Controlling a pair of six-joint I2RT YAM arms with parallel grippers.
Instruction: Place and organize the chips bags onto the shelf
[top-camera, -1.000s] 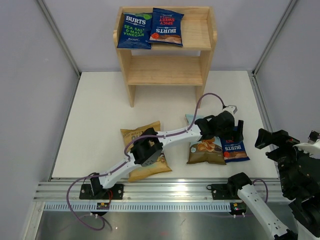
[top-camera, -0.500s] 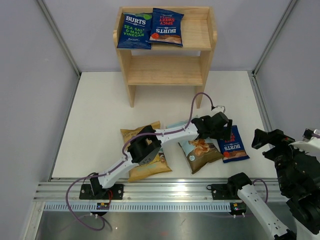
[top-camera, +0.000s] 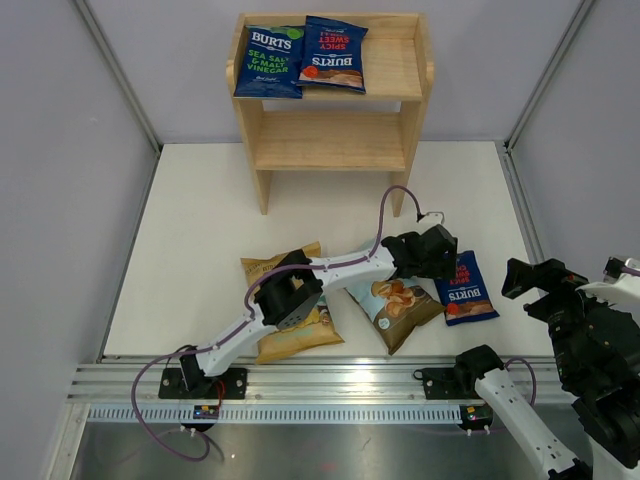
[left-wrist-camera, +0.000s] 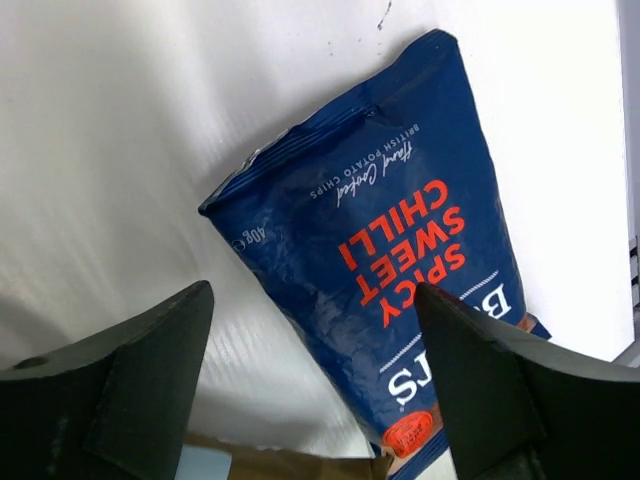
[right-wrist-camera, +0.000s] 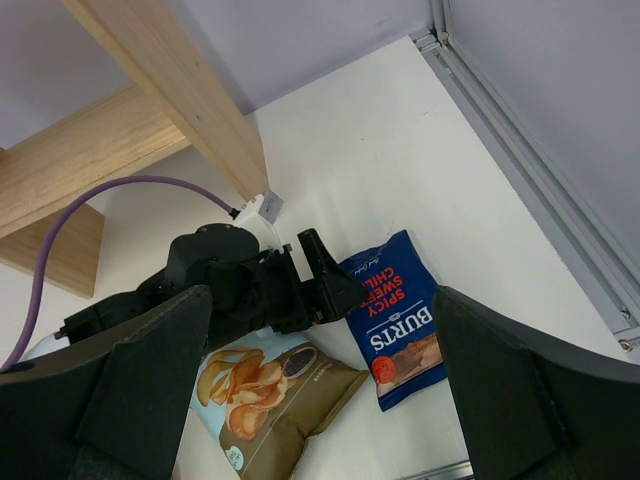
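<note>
Shelf (top-camera: 330, 140) at 12 o'clock held two Burts bags (top-camera: 270, 60) on top.
Left gripper (left-wrist-camera: 312, 290), jaws wide and empty, hovered over third Burts bag (left-wrist-camera: 400, 250) at 4 o'clock; right gripper (right-wrist-camera: 322, 295) also wide, empty.

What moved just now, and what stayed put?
The left gripper, jaws open, pulled back leftward, and the light-blue and brown chips bag slid and turned left with it, away from the Burts Spicy Sweet Chilli bag. The tan bag and both Burts bags on the shelf stayed.

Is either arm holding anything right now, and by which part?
Nothing is gripped. The left end effector is open over the Burts bag; the right end effector is open.
</note>
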